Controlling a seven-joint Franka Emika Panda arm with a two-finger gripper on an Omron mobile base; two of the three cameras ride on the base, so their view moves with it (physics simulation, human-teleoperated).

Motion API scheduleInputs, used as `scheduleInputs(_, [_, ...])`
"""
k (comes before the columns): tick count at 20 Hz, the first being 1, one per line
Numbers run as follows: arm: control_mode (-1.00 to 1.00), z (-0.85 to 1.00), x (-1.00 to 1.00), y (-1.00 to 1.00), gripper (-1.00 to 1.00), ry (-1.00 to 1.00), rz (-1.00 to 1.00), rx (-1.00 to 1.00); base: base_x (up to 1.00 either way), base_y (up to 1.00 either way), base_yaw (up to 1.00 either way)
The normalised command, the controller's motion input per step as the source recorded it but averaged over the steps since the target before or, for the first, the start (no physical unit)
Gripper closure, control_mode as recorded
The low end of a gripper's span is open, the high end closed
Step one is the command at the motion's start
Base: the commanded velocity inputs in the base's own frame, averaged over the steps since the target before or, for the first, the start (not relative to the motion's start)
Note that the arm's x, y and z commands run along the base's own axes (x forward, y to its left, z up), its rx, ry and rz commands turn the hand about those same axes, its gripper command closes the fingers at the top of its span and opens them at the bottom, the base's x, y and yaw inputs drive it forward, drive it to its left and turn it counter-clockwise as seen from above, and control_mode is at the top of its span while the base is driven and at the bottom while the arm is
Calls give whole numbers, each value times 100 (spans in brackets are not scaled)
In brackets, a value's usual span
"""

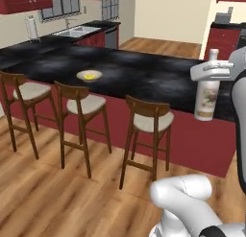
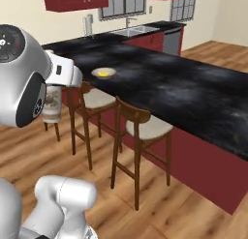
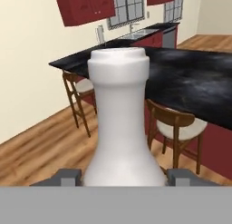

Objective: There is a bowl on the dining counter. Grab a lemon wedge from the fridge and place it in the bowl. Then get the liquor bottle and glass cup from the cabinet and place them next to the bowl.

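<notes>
- Small off-white round-bodied liquor bottle (image 1: 208, 94): rigid, smooth, probably slippery and breakable; upright.
- Jaws of the gripper (image 1: 212, 70) pinch the bottle at its shoulder, the sensible hold.

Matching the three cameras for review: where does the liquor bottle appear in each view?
Left base view: liquor bottle at right edge, hanging from the gripper.
Right base view: at left, label part below the white arm.
Hand view: centre, neck and cap.
Shared landmark: the dining counter.
</notes>
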Motion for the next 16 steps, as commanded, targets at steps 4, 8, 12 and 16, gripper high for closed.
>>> scheduleInputs(4, [100,0,0,0,100,0,0,0,39,99,-36])
scheduleInputs(8, [100,0,0,0,100,0,0,0,37,99,-36])
scheduleInputs(12, [100,0,0,0,100,0,0,0,40,100,-36])
scheduleInputs(16, [100,0,0,0,100,0,0,0,43,100,-37])
